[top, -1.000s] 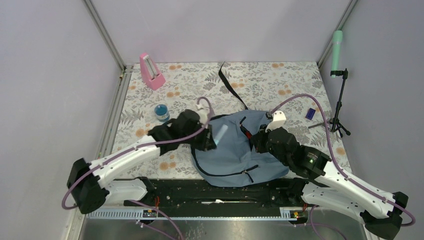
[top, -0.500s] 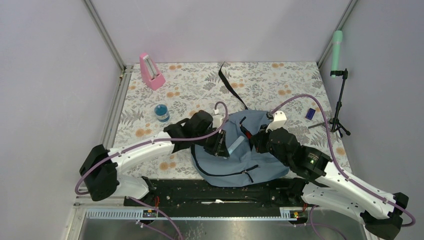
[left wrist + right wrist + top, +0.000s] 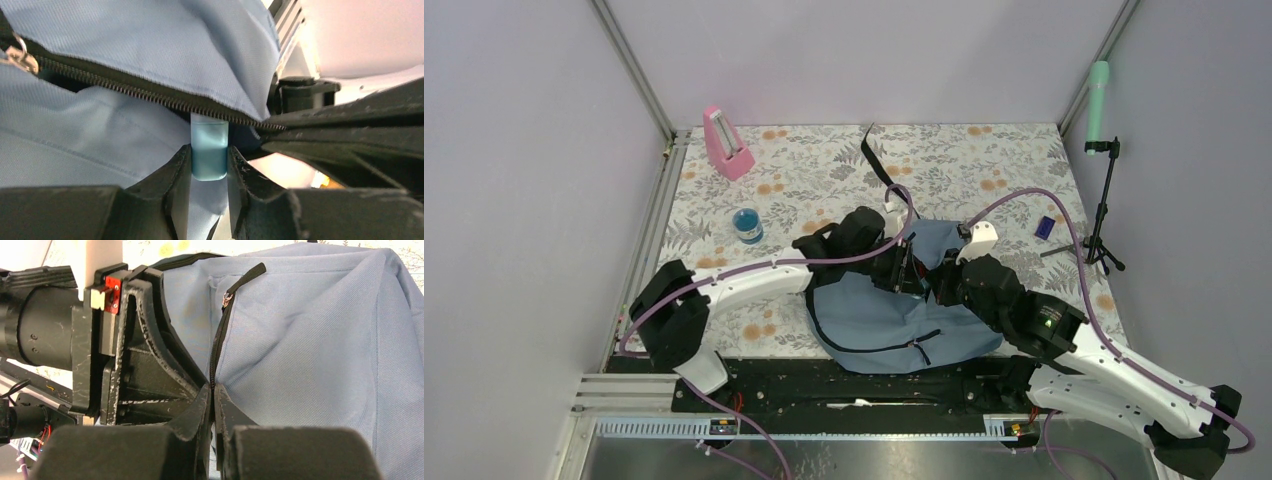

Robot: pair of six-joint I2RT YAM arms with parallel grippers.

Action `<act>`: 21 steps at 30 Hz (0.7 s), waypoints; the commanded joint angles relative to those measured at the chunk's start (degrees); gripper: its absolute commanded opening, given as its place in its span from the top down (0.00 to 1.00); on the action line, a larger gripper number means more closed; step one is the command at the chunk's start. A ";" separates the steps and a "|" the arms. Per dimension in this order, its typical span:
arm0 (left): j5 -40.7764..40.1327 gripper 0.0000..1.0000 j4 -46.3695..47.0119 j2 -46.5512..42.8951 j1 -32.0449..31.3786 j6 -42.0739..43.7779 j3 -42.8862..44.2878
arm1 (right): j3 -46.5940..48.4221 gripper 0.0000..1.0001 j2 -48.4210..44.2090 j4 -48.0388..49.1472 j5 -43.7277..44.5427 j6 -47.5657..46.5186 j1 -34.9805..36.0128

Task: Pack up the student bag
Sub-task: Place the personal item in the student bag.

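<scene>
The grey-blue student bag [image 3: 874,320] lies flat on the floral table between the two arms. My left gripper [image 3: 906,272] is shut on a pale blue stick-shaped item [image 3: 209,150] whose far end goes under the bag's open zipper edge [image 3: 150,95]. My right gripper [image 3: 944,285] is shut on the bag's zipper edge [image 3: 214,385] and holds the fabric [image 3: 310,355] up beside the left gripper. The bag's inside is hidden.
A pink metronome-shaped object [image 3: 727,145] stands at the back left. A round blue jar [image 3: 747,224] sits left of the bag. A small dark blue item [image 3: 1045,227] and a stand with a green microphone [image 3: 1100,100] are on the right. A black strap [image 3: 886,175] trails behind the bag.
My left gripper has moved right across the bag with the pale blue item, from the bag's left side to its zipper opening beside the right gripper. The right arm has not moved.
</scene>
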 commanded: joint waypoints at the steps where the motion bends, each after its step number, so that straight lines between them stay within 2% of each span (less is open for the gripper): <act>1: -0.93 0.95 16.87 0.47 -0.07 -7.74 0.12 | 3.52 0.94 -0.82 6.28 -1.69 1.91 0.45; 5: -2.94 0.96 24.49 2.62 -0.29 -11.63 -2.28 | 3.68 0.95 -0.57 6.26 -1.79 1.97 0.45; 12: -5.37 0.96 29.55 5.74 -1.85 -12.32 -2.52 | 3.91 0.95 -0.86 6.28 -1.35 1.96 0.41; 14: -5.86 0.93 30.83 6.36 -2.44 -12.51 -2.73 | 3.83 0.95 -0.85 6.23 -1.41 2.08 0.45; 17: -6.28 0.84 31.00 6.29 -2.57 -12.43 -3.58 | 3.76 0.95 -1.06 6.28 -1.52 2.49 0.45; 21: -8.04 0.59 29.93 4.61 -2.61 -10.45 -5.42 | 3.42 0.94 -1.67 6.19 -1.18 2.47 0.45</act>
